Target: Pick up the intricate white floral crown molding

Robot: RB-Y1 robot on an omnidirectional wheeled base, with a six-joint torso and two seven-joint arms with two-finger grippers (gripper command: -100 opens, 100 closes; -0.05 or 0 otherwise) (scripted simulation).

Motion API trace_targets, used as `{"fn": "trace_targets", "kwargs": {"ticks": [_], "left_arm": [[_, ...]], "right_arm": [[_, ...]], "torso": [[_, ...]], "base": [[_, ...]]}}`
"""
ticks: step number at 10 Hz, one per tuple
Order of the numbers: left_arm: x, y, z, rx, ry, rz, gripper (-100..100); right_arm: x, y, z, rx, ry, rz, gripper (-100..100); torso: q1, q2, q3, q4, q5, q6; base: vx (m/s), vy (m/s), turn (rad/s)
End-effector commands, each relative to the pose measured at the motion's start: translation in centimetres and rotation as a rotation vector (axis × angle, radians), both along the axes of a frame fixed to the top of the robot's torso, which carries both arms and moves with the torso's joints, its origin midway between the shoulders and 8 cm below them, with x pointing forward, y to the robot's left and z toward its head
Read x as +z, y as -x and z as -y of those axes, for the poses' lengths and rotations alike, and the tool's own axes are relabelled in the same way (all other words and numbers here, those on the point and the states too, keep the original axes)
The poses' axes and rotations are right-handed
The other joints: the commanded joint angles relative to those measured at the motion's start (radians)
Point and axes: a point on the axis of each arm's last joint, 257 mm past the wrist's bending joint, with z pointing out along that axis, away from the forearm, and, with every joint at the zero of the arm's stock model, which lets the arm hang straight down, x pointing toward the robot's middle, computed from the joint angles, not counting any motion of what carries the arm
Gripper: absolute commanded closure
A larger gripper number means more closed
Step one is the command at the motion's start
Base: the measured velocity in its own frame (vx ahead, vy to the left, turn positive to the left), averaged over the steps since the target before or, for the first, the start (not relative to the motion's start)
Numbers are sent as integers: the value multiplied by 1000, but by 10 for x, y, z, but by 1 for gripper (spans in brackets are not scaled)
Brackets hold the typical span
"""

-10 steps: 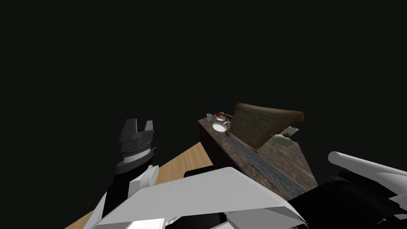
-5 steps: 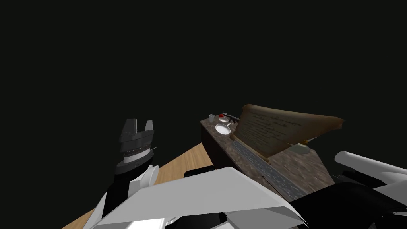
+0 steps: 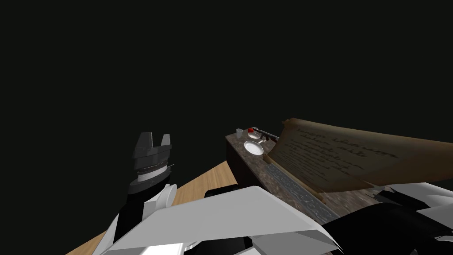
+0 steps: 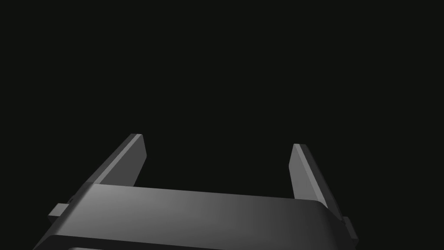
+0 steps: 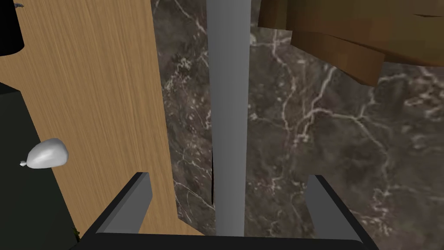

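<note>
The jaws of the right gripper (image 5: 228,177) are held apart, straddling the crown molding (image 5: 227,108), which lies flat on the dark marble worktop (image 5: 329,143) just inside its edge. Its long axis runs straight away from the jaws, parallel to that edge. It is judged stiff, light and brittle (drawn plain grey here). Pinched across its width, so long a strip may tip, so a hold near mid-length is advised. A brown scroll (image 5: 347,34) overhangs nearby. The left gripper (image 3: 152,139) is held aside, jaws apart.
</note>
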Motion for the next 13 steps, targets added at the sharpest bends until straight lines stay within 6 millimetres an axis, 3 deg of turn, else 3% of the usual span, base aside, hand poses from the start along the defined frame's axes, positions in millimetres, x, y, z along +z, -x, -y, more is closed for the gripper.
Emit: {"fn": "trace_targets", "kwargs": {"ticks": [1,2,3,5,8,9,13], "left_arm": [[0,0,0,0,0,0,0],[0,0,0,0,0,0,0],[0,0,0,0,0,0,0],[0,0,0,0,0,0,0],[0,0,0,0,0,0,0],[0,0,0,0,0,0,0],[0,0,0,0,0,0,0]], "right_arm": [[0,0,0,0,0,0,0],[-15,1,-4,3,-2,2,-100],[-14,13,-5,43,-8,-26,-100],[-16,0,-4,18,-3,2,-100],[-15,1,-4,12,-2,2,-100],[-15,1,-4,10,-2,2,100],[-15,1,-4,10,-2,3,100]], "torso": [[0,0,0,0,0,0],[0,2,1,1,0,0],[1,4,3,1,0,1],[1,5,3,1,0,0],[0,4,2,1,0,0],[0,4,2,1,0,0],[-1,4,2,1,0,0]], "base": [[8,0,0],[-4,18,0],[-11,22,-18],[-5,5,-1],[0,0,0],[0,0,0],[0,0,0]]}}
